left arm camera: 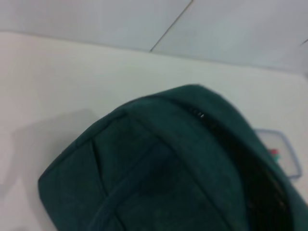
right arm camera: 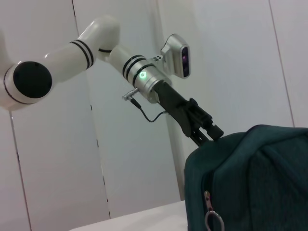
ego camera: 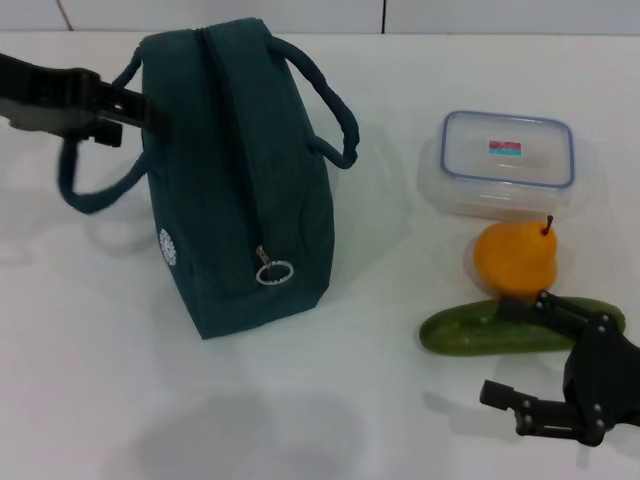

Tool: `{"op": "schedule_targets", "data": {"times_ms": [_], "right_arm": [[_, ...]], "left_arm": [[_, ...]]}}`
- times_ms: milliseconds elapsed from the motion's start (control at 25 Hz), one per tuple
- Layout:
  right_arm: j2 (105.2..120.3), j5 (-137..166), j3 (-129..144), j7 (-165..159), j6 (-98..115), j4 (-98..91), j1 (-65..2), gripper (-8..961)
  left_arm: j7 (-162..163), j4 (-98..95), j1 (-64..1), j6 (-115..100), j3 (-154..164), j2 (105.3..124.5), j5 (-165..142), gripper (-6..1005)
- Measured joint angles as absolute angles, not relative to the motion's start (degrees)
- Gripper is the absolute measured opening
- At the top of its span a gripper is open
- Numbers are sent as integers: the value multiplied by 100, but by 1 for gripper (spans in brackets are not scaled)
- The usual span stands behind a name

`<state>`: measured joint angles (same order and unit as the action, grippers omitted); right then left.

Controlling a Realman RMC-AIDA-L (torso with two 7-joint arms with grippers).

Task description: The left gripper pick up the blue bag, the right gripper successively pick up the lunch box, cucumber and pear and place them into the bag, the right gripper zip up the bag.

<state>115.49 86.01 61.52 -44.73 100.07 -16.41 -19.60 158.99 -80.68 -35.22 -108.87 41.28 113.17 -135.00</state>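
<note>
Currently the blue bag (ego camera: pixel 240 170) stands zipped at left on the surface (ego camera: pixel 90 400); the left tool (ego camera: pixel 140 108) touches its far-left top, its jaws open. The right tool (ego camera: pixel 520 350) hangs released, near right, over the cucumber (ego camera: pixel 470 330).

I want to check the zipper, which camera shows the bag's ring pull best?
The head view: the ring pull hangs in full sight on the blue bag. The right wrist view cuts it off at the picture's edge. The left wrist view shows only the bag's top.

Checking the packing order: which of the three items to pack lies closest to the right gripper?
The cucumber: the right gripper hangs right at it, one finger over its end. The pear and lunch box lie farther back.
</note>
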Motion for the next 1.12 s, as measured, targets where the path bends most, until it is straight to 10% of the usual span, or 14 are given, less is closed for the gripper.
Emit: {"op": "schedule_targets", "data": {"times_ms": [1120], "right_arm": [[11549, 8634, 6152, -4473, 9873, -1625, -1951, 870]], "left_arm": [[16236, -7626, -3823, -10458, 4447, 11332, -13691, 774]]}}
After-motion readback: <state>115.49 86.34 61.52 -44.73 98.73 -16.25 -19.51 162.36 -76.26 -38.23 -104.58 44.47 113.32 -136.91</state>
